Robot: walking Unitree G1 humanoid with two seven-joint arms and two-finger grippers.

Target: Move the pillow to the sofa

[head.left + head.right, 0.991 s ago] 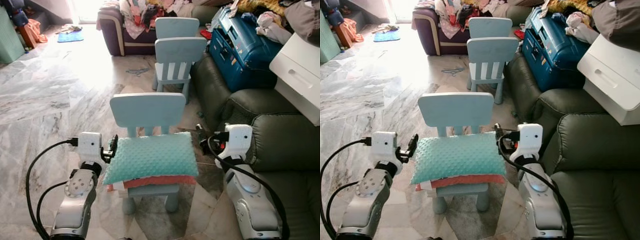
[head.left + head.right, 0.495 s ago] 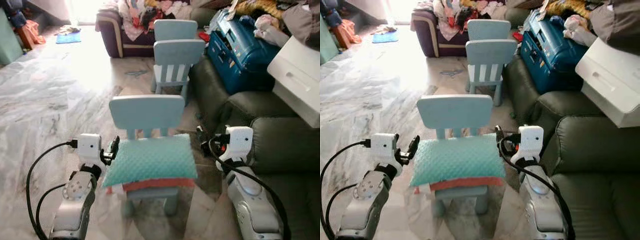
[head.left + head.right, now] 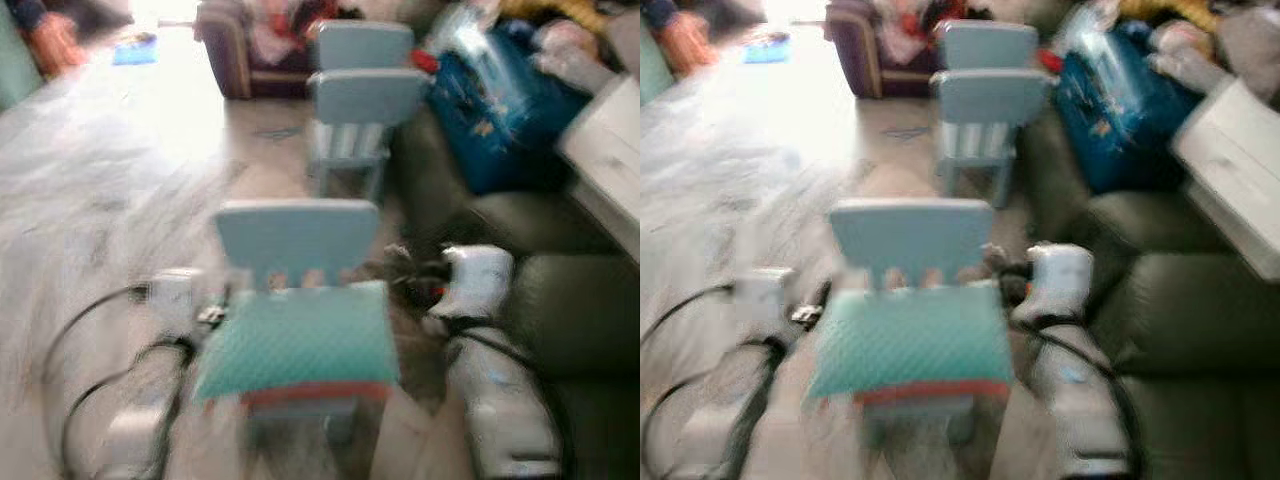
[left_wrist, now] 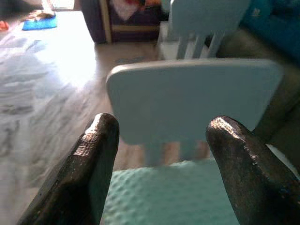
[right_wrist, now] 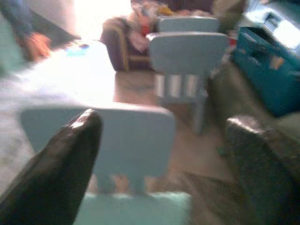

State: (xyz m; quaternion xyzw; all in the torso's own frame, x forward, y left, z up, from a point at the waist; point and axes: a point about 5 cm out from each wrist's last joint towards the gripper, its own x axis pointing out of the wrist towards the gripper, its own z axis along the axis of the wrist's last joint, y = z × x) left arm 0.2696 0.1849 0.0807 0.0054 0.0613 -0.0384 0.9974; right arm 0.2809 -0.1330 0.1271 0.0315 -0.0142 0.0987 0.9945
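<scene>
A teal dimpled pillow (image 3: 300,338) lies on the seat of a small light-blue chair (image 3: 297,237), on top of a red cushion (image 3: 310,395). The head views are blurred. My left gripper (image 3: 213,312) is at the pillow's left edge and my right gripper (image 3: 405,270) at its right far corner, one on each side. In the left wrist view the two black fingers (image 4: 93,159) stand wide apart, framing the chair back (image 4: 192,98) above the pillow (image 4: 173,197). In the right wrist view the fingers (image 5: 61,164) are also spread wide, open. The dark green sofa (image 3: 580,320) is to the right.
A second light-blue chair (image 3: 360,100) stands farther ahead, with a third behind it. A blue suitcase (image 3: 500,110) and a white box (image 3: 605,160) rest on the sofa. A purple couch (image 3: 235,50) heaped with clothes is at the back. Marble floor (image 3: 110,170) extends left.
The whole picture has become blurred and the near chair and pillow have shifted slightly down in it, so the camera is moving. Both grippers stay beside the pillow, which still lies on the chair.
</scene>
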